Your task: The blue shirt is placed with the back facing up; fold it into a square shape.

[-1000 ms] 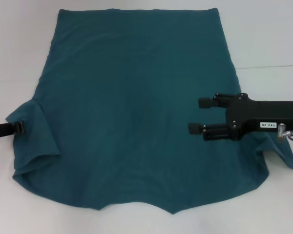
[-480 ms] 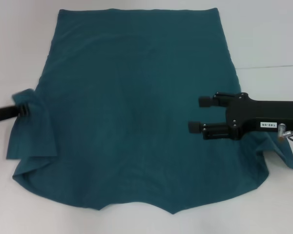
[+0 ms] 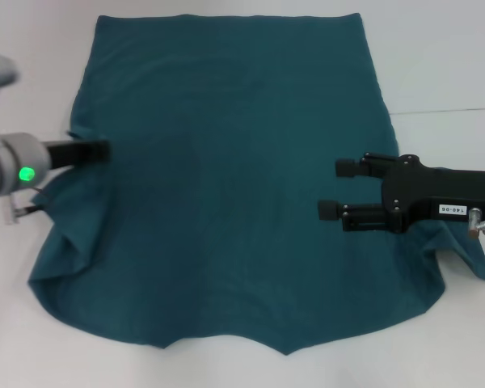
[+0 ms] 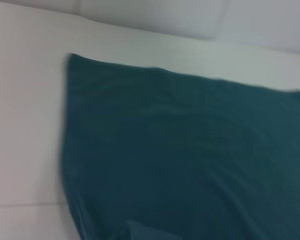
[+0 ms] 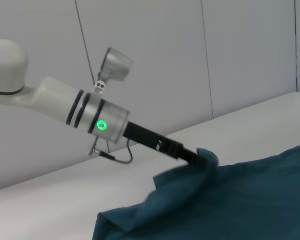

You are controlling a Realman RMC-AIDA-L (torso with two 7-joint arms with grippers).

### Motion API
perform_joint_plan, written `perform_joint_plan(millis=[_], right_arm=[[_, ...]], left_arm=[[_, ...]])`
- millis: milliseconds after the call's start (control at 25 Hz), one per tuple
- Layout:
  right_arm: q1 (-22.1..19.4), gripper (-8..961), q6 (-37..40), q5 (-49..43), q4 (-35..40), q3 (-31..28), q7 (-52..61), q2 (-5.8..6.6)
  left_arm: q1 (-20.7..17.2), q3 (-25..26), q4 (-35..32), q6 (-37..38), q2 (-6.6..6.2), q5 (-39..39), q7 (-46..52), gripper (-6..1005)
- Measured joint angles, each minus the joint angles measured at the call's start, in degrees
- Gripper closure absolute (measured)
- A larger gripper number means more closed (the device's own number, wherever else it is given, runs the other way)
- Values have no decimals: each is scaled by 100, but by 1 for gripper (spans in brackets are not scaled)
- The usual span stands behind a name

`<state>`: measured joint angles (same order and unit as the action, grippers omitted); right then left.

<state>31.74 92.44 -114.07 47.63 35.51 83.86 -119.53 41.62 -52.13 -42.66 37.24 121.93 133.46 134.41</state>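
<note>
While the soft dark teal-blue shirt [image 3: 226, 186] lies spread flat over most of the white table [image 3: 444, 65], my left claw [image 3: 97, 150] pinches its left sleeve edge and lifts that fold above the cloth. My right claw [image 3: 331, 190] hangs over the shirt's right side, fingers [image 3: 345, 168] spread apart and holding nothing. Bare table shows along the left, right and far edges.

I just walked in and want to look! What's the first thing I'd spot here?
A big blue shirt spread flat over most of the white table. At its left edge, the left gripper pinches a sleeve and lifts it up over the cloth. On the right side, the right gripper hovers above the shirt with its two black fingers apart.
</note>
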Motion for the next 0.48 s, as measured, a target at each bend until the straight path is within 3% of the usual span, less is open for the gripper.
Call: perform_joint_plan(millis=[120, 480], right_arm=[[-1, 47, 1, 3, 0, 0, -22, 0], [-6, 51, 3, 3, 0, 0, -52, 0]], left_arm=[[86, -702, 28, -109, 129, 210, -3, 949], [147, -1381, -34, -365, 211, 956, 34, 897]])
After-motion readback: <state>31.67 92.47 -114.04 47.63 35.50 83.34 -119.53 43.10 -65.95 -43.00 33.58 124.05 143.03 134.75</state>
